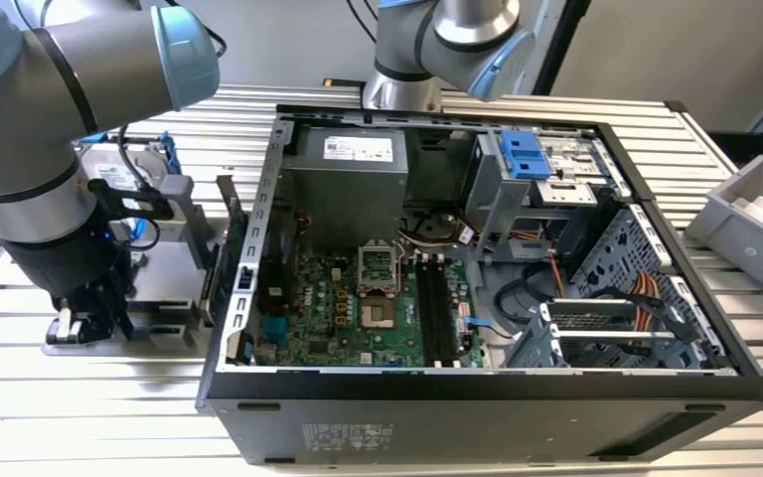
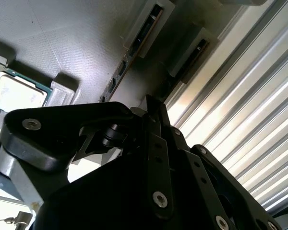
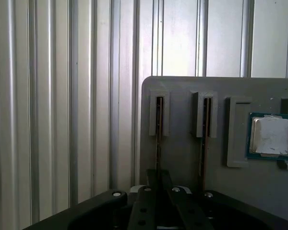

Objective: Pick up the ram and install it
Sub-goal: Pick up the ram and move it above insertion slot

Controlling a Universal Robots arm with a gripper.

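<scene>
Two ram sticks stand on edge in slots of a grey holder (image 3: 182,91). One ram (image 3: 158,139) runs straight down into my gripper (image 3: 163,179); the other stick (image 3: 205,139) stands one slot over. In the second wrist view the same ram (image 2: 134,52) passes behind my gripper (image 2: 153,110). In the exterior view my gripper (image 1: 86,323) is low over the holder (image 1: 156,298), on the exterior view's left of the open computer case (image 1: 488,397). The motherboard's black slots (image 1: 441,308) lie inside the case.
A square silver CPU chip (image 3: 271,136) sits in the holder beside the sticks. A hard drive in a blue frame (image 1: 123,169) stands behind the holder. A grey bin (image 1: 759,224) sits at the exterior view's right. The table is ribbed aluminium (image 3: 53,120).
</scene>
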